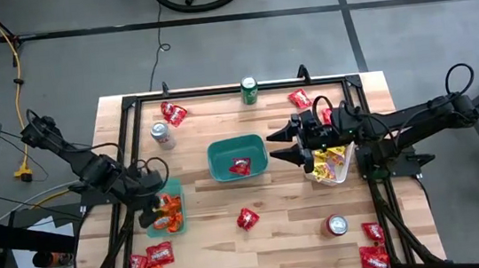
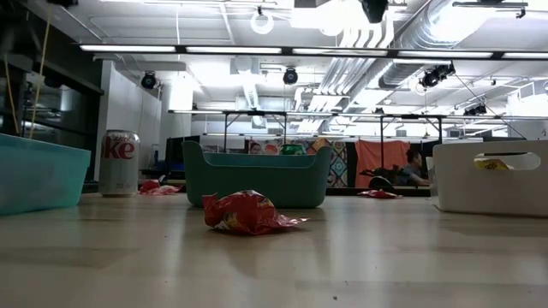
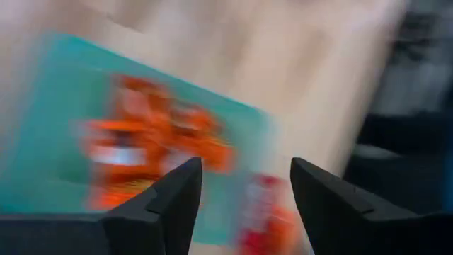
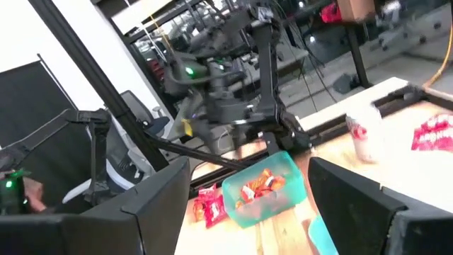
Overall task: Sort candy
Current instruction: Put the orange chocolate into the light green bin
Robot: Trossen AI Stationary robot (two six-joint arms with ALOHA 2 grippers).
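Small shiny candy packets lie scattered on the wooden table: red ones at the far left [image 1: 174, 114], far right [image 1: 299, 99], near middle [image 1: 247, 218], near left [image 1: 150, 259] and near right [image 1: 375, 258]. My left gripper [image 1: 151, 218] is open and empty over the light teal bin [image 1: 177, 197], which holds orange packets [image 3: 152, 145]. My right gripper [image 1: 278, 145] is open and empty between the green bin [image 1: 236, 143], which holds one red packet [image 1: 240, 166], and the white bin [image 1: 344, 175], which holds yellow packets [image 1: 327, 162].
A green can [image 1: 249, 89] stands at the far edge, a silver can [image 1: 162, 135] at the far left, and a silver-red can [image 1: 335, 225] at the near right. A black frame [image 1: 217, 91] runs around the table's edges. Bare wood lies near the table's near middle.
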